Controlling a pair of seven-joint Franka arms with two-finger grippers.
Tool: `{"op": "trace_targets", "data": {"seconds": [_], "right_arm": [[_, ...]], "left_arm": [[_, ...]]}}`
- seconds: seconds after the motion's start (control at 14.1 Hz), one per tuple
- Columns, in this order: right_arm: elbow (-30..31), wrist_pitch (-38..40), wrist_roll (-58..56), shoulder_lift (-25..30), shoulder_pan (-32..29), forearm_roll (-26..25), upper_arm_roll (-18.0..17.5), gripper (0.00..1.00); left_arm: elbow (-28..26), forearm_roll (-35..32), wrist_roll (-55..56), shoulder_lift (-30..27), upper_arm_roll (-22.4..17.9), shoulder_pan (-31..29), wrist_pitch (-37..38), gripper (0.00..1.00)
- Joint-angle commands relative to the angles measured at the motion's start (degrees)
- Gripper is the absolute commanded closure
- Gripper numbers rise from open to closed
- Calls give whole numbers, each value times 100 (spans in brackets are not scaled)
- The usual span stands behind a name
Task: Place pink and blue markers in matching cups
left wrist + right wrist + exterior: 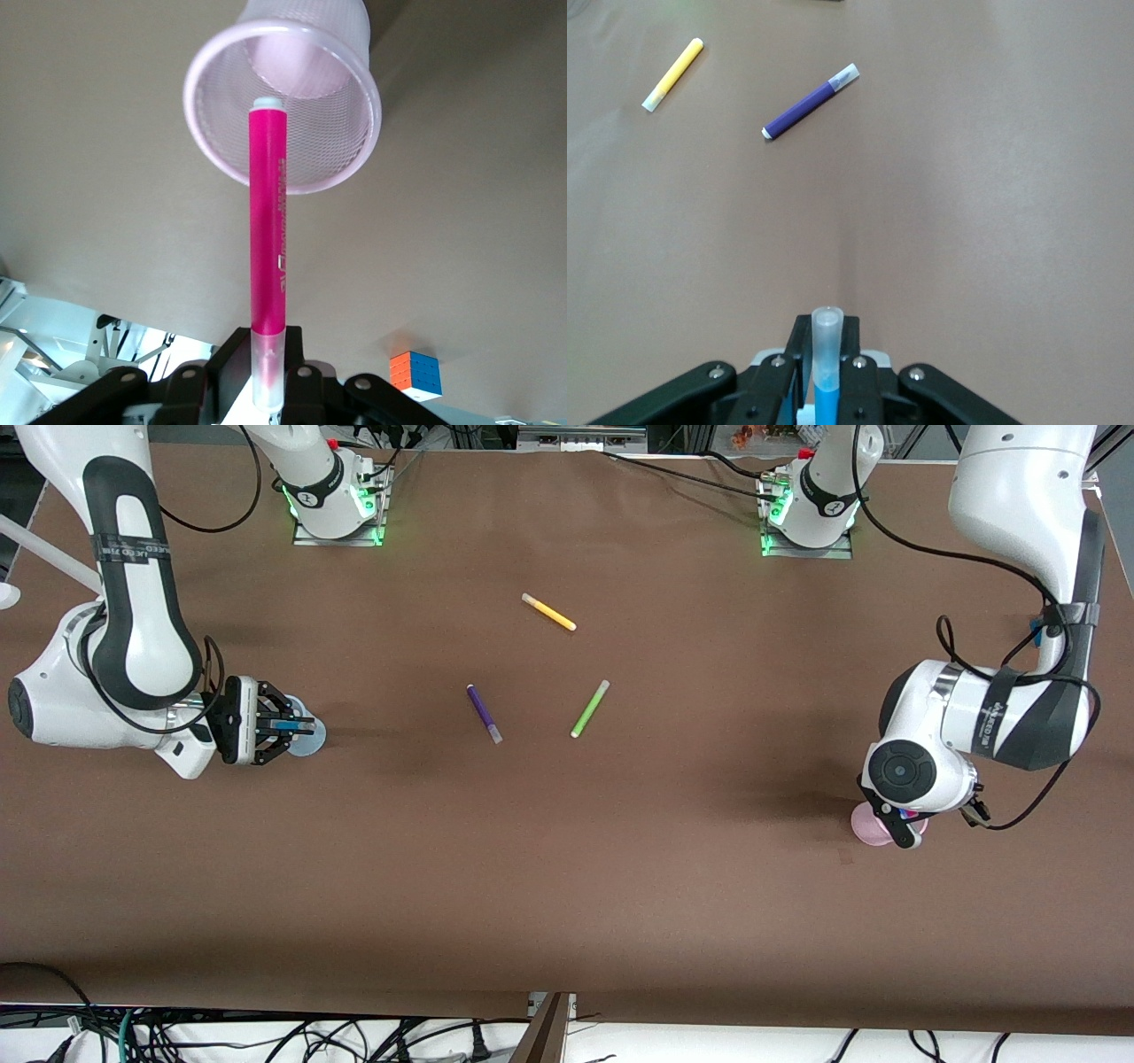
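My left gripper (268, 341) is shut on the pale cap end of the pink marker (268, 230). The marker's other end points into the mouth of the pale pink cup (337, 35). In the front view this gripper (905, 815) hangs over the pink cup (866, 828) at the left arm's end of the table. My right gripper (827, 332) is shut on the blue marker (827, 390), whose clear-grey cap sticks out past the fingers. In the front view it (288, 728) holds the marker level over the pale blue cup (312, 737) at the right arm's end.
A yellow marker (549, 612), a dark purple marker (484, 713) and a lime-green marker (590, 708) lie mid-table. The yellow marker (673, 74) and the purple marker (811, 113) also show in the right wrist view. A colour cube (415, 372) shows on the table.
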State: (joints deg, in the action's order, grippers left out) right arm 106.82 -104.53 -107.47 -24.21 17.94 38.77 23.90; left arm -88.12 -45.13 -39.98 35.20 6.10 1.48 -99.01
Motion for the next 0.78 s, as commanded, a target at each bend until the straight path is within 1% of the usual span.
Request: {"op": "trace_targets", "data": {"seconds": [0.0,0.07,0.14,0.28,0.35,0.42,0.5,0.57,0.71], "right_arm": [[15,222,-72,83,-115,193,-9,23],[-11,257,-11,92,-167,193,0,0],[-29,266,181,118,-185,184,0,0],[-291,345,873,144,-220,88,9,0],[-484,624,1338,136,-220,18,70,0],[-756,870,1969,127,-220,-183,88,0],[-1011,977,2680,127,-212,-472,79,0],[-1249,1091,3471,136,-177,-736,79,0],[-1706,1451,5027,101,-177,-1054,71,0]], "left_arm": [[172,-171,-107,154,23,-8,101,82],[181,-163,-46,154,32,27,101,18],[190,-171,-115,119,32,45,110,0],[216,-119,-37,84,41,63,119,0],[303,-58,-37,67,58,54,127,0],[469,-5,-45,-3,67,28,206,0],[627,274,-54,-56,93,-7,320,0],[803,747,-46,-187,67,-8,443,0],[1067,1635,24,-399,49,-8,907,0]]}}
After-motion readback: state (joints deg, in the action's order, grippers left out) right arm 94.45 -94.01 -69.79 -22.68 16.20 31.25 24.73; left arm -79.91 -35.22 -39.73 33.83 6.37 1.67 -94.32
